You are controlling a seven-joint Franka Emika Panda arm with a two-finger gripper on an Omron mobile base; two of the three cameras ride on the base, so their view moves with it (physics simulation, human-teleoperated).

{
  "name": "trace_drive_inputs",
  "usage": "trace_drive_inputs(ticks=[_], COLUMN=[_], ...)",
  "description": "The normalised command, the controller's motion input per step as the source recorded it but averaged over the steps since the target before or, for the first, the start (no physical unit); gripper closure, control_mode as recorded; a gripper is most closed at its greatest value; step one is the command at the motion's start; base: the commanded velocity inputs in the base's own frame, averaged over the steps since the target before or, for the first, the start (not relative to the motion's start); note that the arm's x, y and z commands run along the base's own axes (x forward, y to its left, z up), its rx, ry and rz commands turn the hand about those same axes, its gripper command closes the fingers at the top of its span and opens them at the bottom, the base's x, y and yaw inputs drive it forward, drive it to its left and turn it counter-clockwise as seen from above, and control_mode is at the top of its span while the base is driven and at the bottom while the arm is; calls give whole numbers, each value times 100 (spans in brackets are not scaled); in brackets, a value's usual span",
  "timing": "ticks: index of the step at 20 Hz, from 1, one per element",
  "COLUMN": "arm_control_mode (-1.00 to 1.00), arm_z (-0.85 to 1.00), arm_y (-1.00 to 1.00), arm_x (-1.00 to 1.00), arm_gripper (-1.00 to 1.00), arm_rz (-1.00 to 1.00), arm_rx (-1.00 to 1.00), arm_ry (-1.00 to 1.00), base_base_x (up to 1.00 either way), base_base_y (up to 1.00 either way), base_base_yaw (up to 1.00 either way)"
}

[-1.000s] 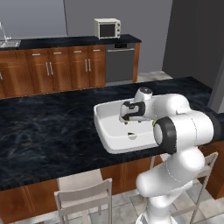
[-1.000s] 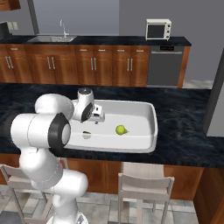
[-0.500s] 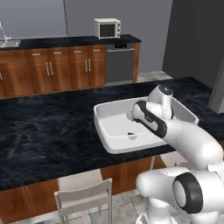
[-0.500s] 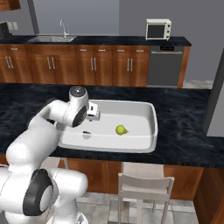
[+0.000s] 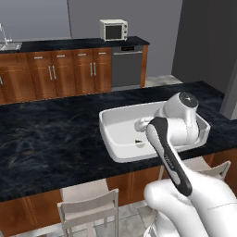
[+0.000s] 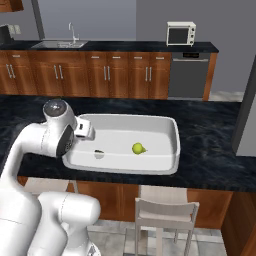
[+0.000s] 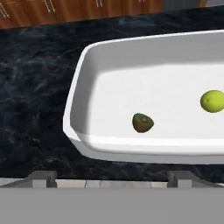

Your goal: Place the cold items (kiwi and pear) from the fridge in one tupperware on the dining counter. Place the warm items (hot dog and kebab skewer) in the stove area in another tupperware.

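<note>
Black marble tabletop (image 6: 210, 150) carries white tub (image 6: 170, 150) | white arm (image 6: 30, 145) bends over tub's near corner | hand (image 7: 111, 177) spread wide, holding nothing, above tub rim | yellow-green pear (image 7: 212, 101) lies in tub | brown kiwi (image 7: 142, 123) lies in tub, apart from pear

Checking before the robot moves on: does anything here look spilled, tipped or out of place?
Nothing stands out. The kiwi and pear lie apart inside the white tupperware, which sits flat on the dark counter.
</note>
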Motion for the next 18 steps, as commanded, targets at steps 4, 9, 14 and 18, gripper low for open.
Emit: trace_drive_inputs(ticks=[4, 9, 14, 18], arm_control_mode=[-100, -100, -100, -100], arm_z=[83, 76, 54, 16], arm_y=[20, 0, -4, -10], arm_x=[-91, -90, -93, -80], arm_gripper=[-100, -100, -100, -100], arm_rz=[0, 0, 0, -6], arm_rx=[0, 0, 0, 0], arm_ry=[-8, -20, -8, 0], base_base_x=[0, 0, 0, 0], base_base_y=[0, 0, 0, 0], base_base_yaw=[0, 0, 0, 0])
